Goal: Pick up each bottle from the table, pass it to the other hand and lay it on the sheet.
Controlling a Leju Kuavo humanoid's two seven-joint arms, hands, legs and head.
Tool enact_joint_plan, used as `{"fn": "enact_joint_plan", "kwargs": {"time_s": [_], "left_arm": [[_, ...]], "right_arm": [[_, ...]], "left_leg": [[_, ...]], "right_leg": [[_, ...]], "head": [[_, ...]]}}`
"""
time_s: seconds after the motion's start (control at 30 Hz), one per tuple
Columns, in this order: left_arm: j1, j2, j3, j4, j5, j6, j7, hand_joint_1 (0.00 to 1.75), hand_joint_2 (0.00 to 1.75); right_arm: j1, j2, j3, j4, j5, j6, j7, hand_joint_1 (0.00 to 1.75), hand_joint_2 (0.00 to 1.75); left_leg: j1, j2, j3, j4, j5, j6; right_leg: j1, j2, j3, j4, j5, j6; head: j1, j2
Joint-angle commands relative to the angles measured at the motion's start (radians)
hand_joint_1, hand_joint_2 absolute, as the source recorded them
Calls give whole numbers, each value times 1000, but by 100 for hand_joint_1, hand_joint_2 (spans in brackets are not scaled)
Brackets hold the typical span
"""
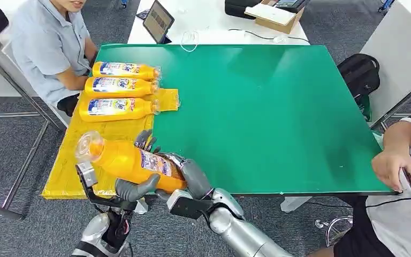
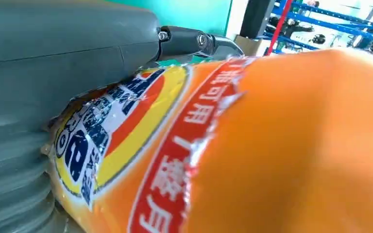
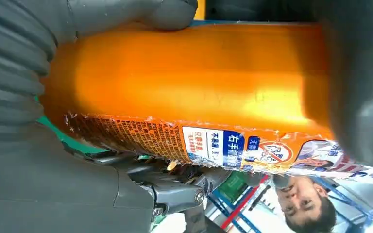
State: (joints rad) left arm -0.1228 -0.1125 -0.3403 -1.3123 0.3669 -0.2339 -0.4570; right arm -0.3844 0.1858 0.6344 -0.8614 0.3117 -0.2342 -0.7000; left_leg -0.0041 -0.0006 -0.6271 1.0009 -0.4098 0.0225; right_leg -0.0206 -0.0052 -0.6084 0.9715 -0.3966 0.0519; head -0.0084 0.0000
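1. The right hand (image 1: 190, 176), at lower centre of the head view, is wrapped round the base end of an orange bottle (image 1: 131, 162); dark fingers (image 1: 145, 140) show above the far side of the bottle. The right wrist view confirms a full clasp on the body.
2. The left hand (image 1: 131, 188), lower left of the head view, has its thick grey thumb pressed under the same bottle near the label, and the left wrist view shows the label lying right against that hand. Whether it has closed, and how firmly, I cannot tell, since its other fingers cannot be made out clearly.
3. The bottle lies tilted, cap (image 1: 89, 145) toward the left of the frame, over the near edge of the yellow sheet (image 1: 64, 174).
4. Judgement: this is the hand-over, with both hands on the bottle. Next, the left hand must grip surely before the right lets go.
5. Three bottles (image 1: 120, 88) already lie side by side on the sheet at upper left, caps toward the green table (image 1: 267, 112).
6. One person (image 1: 48, 45) sits at upper left; another person's hand (image 1: 393, 166) rests at the right table edge.
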Motion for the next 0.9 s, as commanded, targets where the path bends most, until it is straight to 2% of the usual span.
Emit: {"fn": "enact_joint_plan", "kwargs": {"time_s": [0.03,0.4,0.43,0.47,0.57,0.6,0.63,0.9], "left_arm": [[-88,12,-15,-22,20,-17,13,0,175],[-93,17,-21,-15,10,-19,23,0,175],[-96,17,-23,-13,8,-19,24,10,175],[-98,17,-22,-11,7,-18,25,61,175],[-98,17,-22,-11,7,-18,25,61,175],[-98,17,-22,-11,7,-18,25,110,175],[-100,18,-21,-9,7,-18,25,175,175],[-118,30,-64,40,-57,-23,37,175,175]], "right_arm": [[41,-15,81,80,4,-6,2,175,175],[46,-17,78,69,1,-7,2,175,175],[45,-17,78,70,2,-6,2,175,175],[45,-17,77,71,2,-7,2,175,175],[45,-17,77,71,2,-7,2,175,175],[45,-17,77,71,2,-7,2,175,175],[46,-19,76,71,1,-5,2,175,175],[41,-20,55,59,-7,-9,2,175,175]], "left_leg": [[2,-4,3,0,-1,-1],[1,-3,3,0,-1,-1],[2,-4,4,1,-2,-2],[1,-2,2,0,-1,-1],[2,-3,3,0,-1,-1],[1,-3,2,0,-1,-1],[3,-3,5,1,-2,-2],[1,-3,2,0,0,-1]], "right_leg": [[2,-4,5,-1,-2,-2],[1,-3,4,0,-2,-2],[2,-3,6,0,-3,-2],[2,-3,4,-1,-1,-2],[2,-4,5,-1,-2,-2],[1,-3,4,-1,-1,-2],[3,-4,7,-1,-3,-3],[2,-4,4,-1,-1,-2]], "head": [[0,0],[0,0],[0,0],[0,0],[0,0],[0,0],[0,0],[0,0]]}}
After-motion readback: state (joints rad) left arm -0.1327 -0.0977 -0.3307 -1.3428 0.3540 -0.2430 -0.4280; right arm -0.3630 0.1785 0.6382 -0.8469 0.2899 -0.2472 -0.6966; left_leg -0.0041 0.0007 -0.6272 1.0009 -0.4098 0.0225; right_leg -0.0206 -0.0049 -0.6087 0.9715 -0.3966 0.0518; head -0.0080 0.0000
